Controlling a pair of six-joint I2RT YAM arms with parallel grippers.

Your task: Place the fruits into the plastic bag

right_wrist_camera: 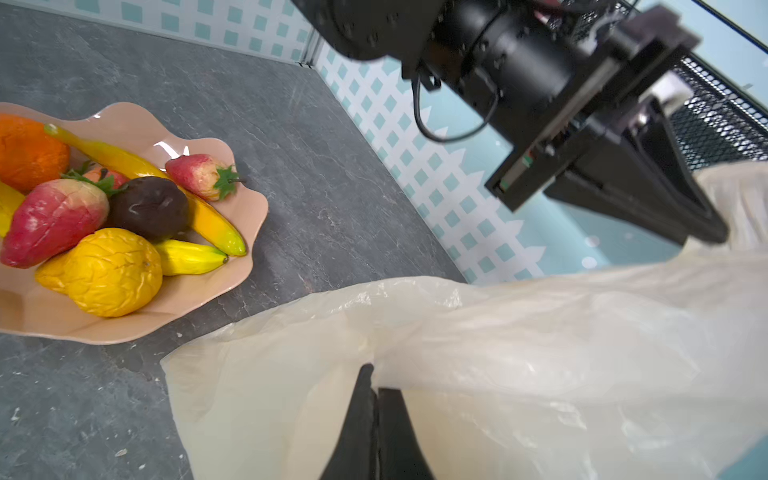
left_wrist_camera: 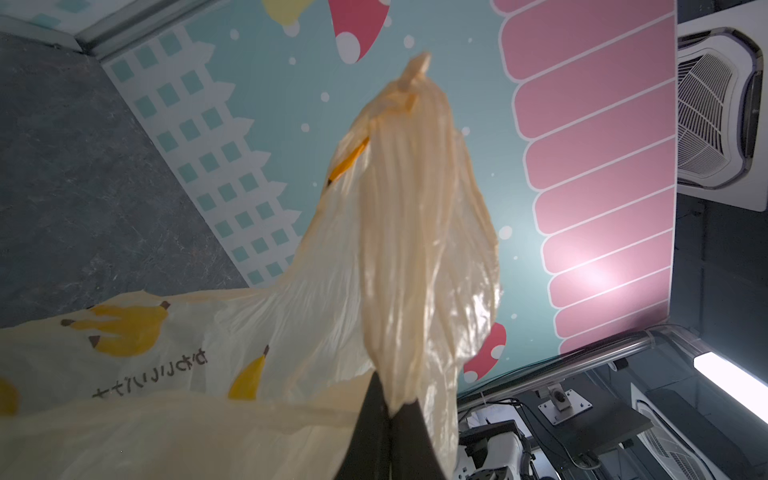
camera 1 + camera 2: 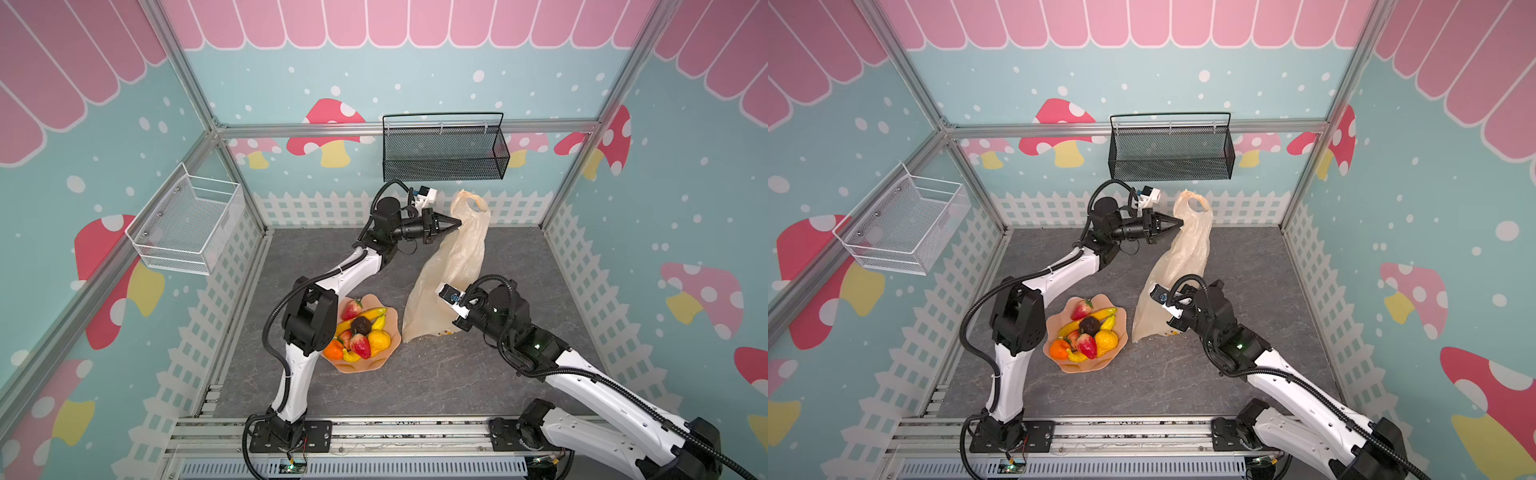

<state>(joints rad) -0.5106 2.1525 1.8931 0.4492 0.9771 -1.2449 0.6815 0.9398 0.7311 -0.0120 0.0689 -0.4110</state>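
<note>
None of the fruits (image 3: 360, 330) is in the plastic bag (image 3: 455, 266) as far as I can see. All lie heaped on the peach plate (image 3: 357, 368), so the task is only at its preparing step. The left pincer (image 3: 456, 223) is closed tight on the bunched upper part of the bag and holds it lifted above the worktop (image 3: 436, 382). The right pincer (image 1: 376, 388) is also together, clamped on a fold of the film, well above the worktop. The bag is stretched between the 2 pincers, and I judge that its mouth is not spread. To open it, and then to carry every fruit in, is all left to do

The plate stands near the right pincer, with a strip of bare worktop between it and the lower corner of the bag. It is well apart from the left pincer, close under the elbow of the left arm (image 3: 309, 316). The left pincer is near the back wall (image 3: 291, 199), with the black mesh basket (image 3: 444, 153) above it, so there is little room behind and upward. Toward the plate the worktop is open
</note>
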